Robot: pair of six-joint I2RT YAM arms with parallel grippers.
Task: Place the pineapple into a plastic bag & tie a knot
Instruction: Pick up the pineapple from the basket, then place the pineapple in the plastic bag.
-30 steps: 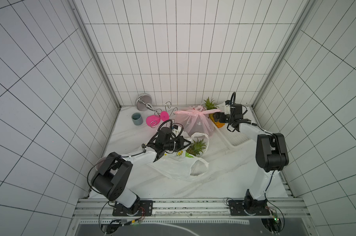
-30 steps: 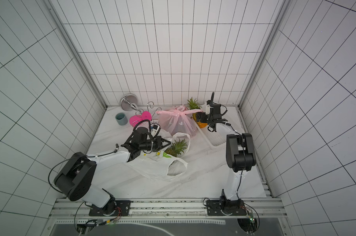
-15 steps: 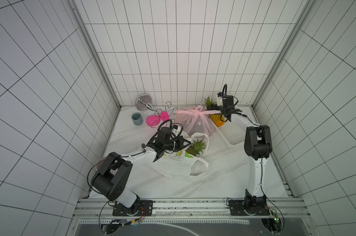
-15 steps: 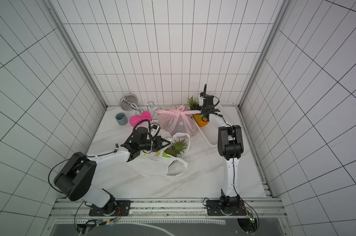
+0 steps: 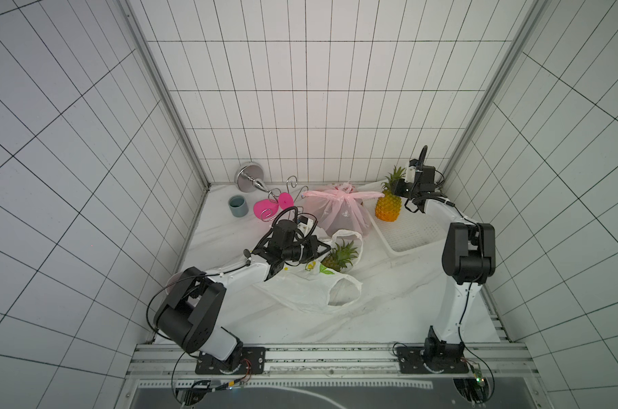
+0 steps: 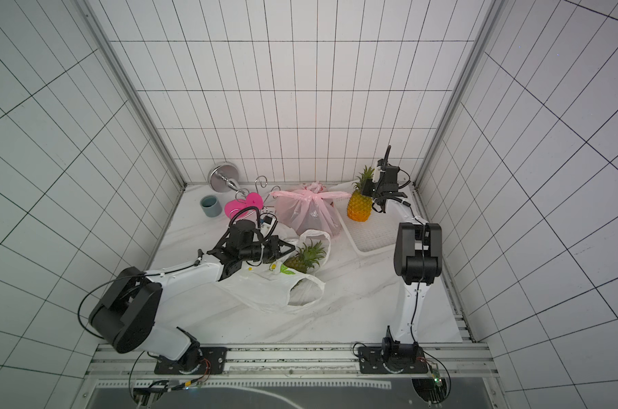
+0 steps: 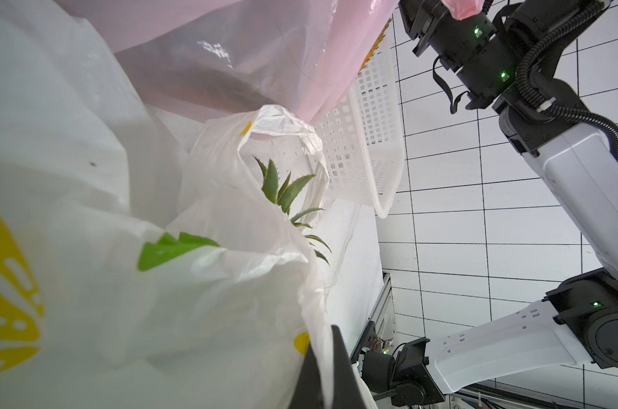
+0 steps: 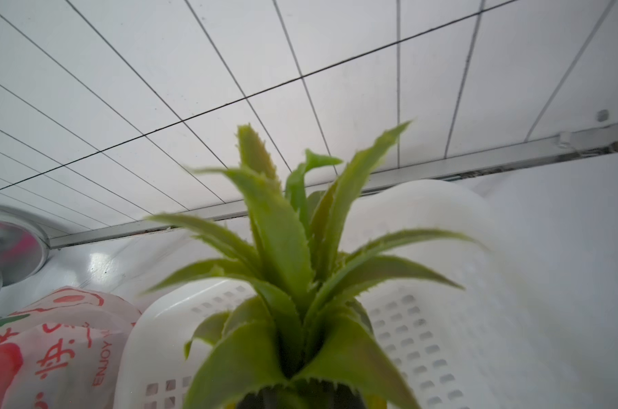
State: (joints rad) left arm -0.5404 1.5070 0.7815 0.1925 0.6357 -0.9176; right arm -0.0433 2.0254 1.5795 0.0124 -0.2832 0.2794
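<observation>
Nearest, off the near corner of the white perforated plastic basket, a crumpled white translucent plastic bag lies open, and the left gripper is clenched on its film. A small brownish pineapple with a green crown lies in the bag's mouth. A knotted pink plastic bag sits just beside the basket. At the basket's far corner an orange-yellow pineapple stands upright with the right gripper at its crown. That gripper is grasping the crown.

Pink bag just beside the right fingers, wall close beyond; tabletop behind them, past the basket, lies open.
</observation>
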